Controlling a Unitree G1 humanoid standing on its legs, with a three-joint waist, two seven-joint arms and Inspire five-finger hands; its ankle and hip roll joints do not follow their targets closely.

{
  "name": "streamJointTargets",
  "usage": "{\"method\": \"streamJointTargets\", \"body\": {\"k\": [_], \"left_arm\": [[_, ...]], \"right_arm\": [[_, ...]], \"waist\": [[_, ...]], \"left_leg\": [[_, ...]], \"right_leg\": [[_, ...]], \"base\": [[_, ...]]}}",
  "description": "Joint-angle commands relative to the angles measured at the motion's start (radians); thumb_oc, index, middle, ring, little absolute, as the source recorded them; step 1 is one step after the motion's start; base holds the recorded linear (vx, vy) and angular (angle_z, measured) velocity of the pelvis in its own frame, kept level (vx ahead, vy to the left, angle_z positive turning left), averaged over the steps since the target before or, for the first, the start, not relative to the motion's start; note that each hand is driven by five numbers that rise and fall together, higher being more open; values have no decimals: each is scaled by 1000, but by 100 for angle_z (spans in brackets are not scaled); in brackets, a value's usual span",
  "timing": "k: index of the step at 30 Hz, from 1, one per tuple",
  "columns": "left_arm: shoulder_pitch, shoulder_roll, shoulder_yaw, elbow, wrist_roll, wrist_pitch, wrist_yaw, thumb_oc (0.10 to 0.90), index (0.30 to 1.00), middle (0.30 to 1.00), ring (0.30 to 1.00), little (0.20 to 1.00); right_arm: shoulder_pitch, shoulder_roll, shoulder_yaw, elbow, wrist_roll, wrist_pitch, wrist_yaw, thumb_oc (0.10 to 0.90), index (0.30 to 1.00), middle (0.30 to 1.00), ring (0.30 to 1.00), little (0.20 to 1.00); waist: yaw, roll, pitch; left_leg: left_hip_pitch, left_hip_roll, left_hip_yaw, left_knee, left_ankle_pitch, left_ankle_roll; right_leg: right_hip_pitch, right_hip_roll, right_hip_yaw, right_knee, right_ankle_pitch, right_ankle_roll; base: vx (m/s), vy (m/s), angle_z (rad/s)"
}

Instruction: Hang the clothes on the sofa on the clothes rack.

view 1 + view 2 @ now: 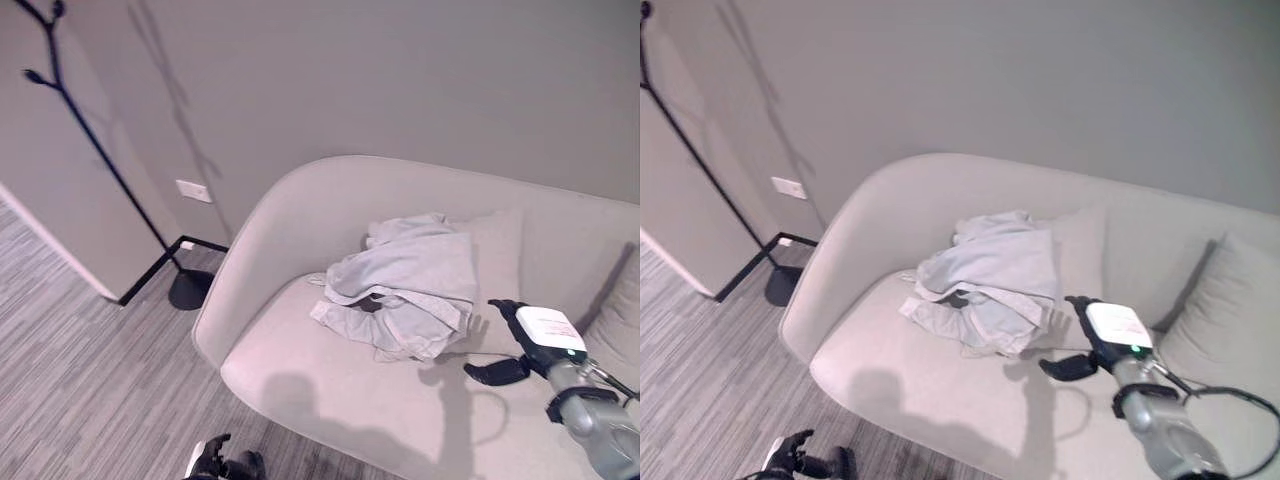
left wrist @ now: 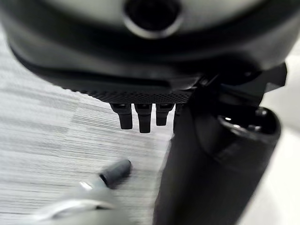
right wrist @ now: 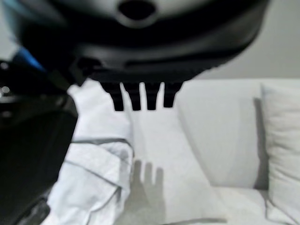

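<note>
One crumpled pale grey-blue garment [image 1: 405, 285] is seen lying in a heap on the seat of the curved light beige fabric sofa [image 1: 330, 390], against the backrest and towards the sofa's left end. A beige cushion [image 1: 497, 262] is leaned on the backrest just right of the heap, partly behind it, and a second light cushion [image 1: 1225, 320] is placed at the far right of the seat. The right hand [image 1: 522, 340] is held above the seat, just to the right of the garment and apart from it; its fingers [image 3: 139, 96] are stretched out straight and nothing is gripped by them. Its shadow is cast on the seat below. The tall black metal clothes rack [image 1: 95, 150] with branch-like hooks is stood on the grey striped carpet floor [image 1: 90, 380] by the grey wall, just to the left of the sofa, and nothing is hung on it. The left hand [image 1: 215, 462] is seen low at the near edge, over the floor, with its fingers [image 2: 143, 117] relaxed and holding nothing.
</note>
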Motion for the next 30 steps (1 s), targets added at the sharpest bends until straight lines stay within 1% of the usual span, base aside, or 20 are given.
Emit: {"method": "streamJointTargets", "body": {"k": [1,2,3,4,6,7,9,11,14,16,18,22,25,29,30], "left_arm": [[-23,12,-28,-4,15,-30,33,800,900,900,900,900],[-40,32,-26,-26,8,-34,48,800,900,900,900,900],[-54,40,-29,-35,7,-35,54,800,900,900,900,900],[-68,43,-37,-45,9,-38,65,800,900,900,900,900],[-73,44,-40,-51,14,-38,68,800,900,900,900,900],[-77,38,-44,-57,17,-41,75,800,900,900,900,900],[-78,31,-53,-62,34,-43,81,800,900,900,900,900],[-80,24,-68,-56,52,-44,87,800,900,900,900,900],[-71,18,-78,-39,73,-40,82,800,900,900,900,900],[-64,15,-82,-30,81,-39,79,800,900,900,900,900],[-51,12,-82,-15,84,-38,77,800,900,900,900,900],[-48,16,-97,-21,83,-42,79,800,900,900,900,900],[-49,18,-121,-28,87,-45,79,800,900,900,900,900],[-61,18,-139,-34,85,-49,85,800,900,900,900,900],[-71,22,-151,-42,88,-51,92,800,900,900,900,900]], "right_arm": [[-88,-34,-24,-75,-39,-5,-82,800,900,900,900,900],[-127,-15,22,-38,-77,15,-98,800,900,900,900,900],[-138,-12,31,-31,-95,26,-109,800,900,900,900,900],[-150,-10,34,-31,-119,41,-127,800,900,900,900,900],[-147,-6,27,-45,-133,49,-137,800,900,900,900,900],[-141,-6,5,-78,-164,65,-171,800,900,900,900,900],[-118,-17,-29,-157,-211,67,-204,800,900,900,900,900],[-102,-16,-61,-229,-227,62,-231,800,900,900,900,900],[-93,-25,-67,-273,-242,52,-240,800,900,900,900,900],[-97,-33,-62,-266,-244,51,-244,800,900,900,900,900],[-129,-69,-43,-227,-261,66,-263,800,900,900,900,900],[-193,-125,2,-131,-290,97,-272,800,900,900,900,900],[-265,-173,52,-54,-299,113,-284,800,900,900,900,900],[-350,-194,109,3,-298,127,-295,800,900,900,900,900],[-398,-203,139,22,-298,136,-303,800,900,900,900,900]], "waist": [[52,-23,-53],[62,-30,-45],[64,-34,-42],[65,-37,-36],[64,-40,-35],[59,-44,-31],[56,-47,-24],[55,-51,-13],[62,-56,-2],[66,-57,2],[82,-59,19],[106,-54,38],[118,-44,52],[125,-35,64],[130,-29,69]], "left_leg": [[21,9,13,12,-30,11],[13,-3,18,24,-40,18],[4,-6,18,26,-41,19],[-9,-7,17,29,-41,19],[-19,-6,15,32,-40,19],[-33,-4,14,31,-34,19],[-59,6,5,45,-38,14],[-87,16,-4,57,-30,11],[-110,28,-17,60,-24,2],[-118,34,-23,60,-19,-2],[-145,43,-39,61,-10,-10],[-176,49,-60,64,3,-20],[-201,51,-79,78,4,-25],[-218,52,-92,88,5,-27],[-224,49,-99,87,7,-28]], "right_leg": [[56,-260,-25,-43,40,174],[43,-276,-31,-40,52,185],[36,-279,-36,-43,58,189],[27,-281,-42,-48,65,191],[20,-282,-46,-51,69,193],[11,-280,-52,-61,79,192],[-1,-273,-62,-64,77,193],[-15,-264,-71,-66,79,189],[-24,-249,-81,-70,75,186],[-27,-242,-85,-72,74,184],[-42,-228,-89,-75,71,179],[-56,-217,-100,-73,66,175],[-60,-212,-110,-71,61,173],[-67,-211,-117,-71,60,173],[-73,-212,-118,-70,60,174]], "base": [[158,103,-45],[75,74,-34],[83,71,-28],[23,15,6],[12,-5,25],[33,-31,18],[10,-53,21],[-37,-60,28],[-5,-62,13],[-13,-59,3],[-24,-84,5],[-5,-62,17],[15,-48,18],[19,-24,9],[53,-20,4]]}}
